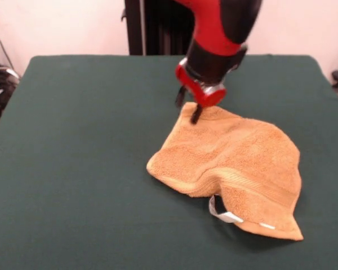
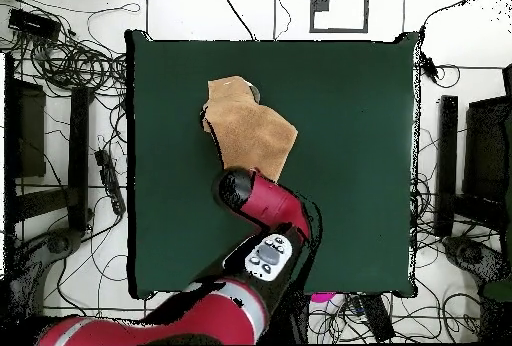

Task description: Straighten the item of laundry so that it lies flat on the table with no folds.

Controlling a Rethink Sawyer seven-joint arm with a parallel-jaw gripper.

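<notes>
The orange-tan towel lies right of the table's middle, rumpled, with its near-left edge folded under and a raised hump across it. A white care tag sticks out at its near edge. My gripper hangs from the red and black arm at the towel's far corner. Its fingers stand apart: one fingertip is over the corner and the other is off the cloth. In the overhead view the towel lies in the upper left part of the green table, and the arm's wrist hides the gripper.
The dark green table stretches wide to the left of the towel and in front of it. The black pedestal stands at the far edge. Cables and equipment lie on the floor around the table.
</notes>
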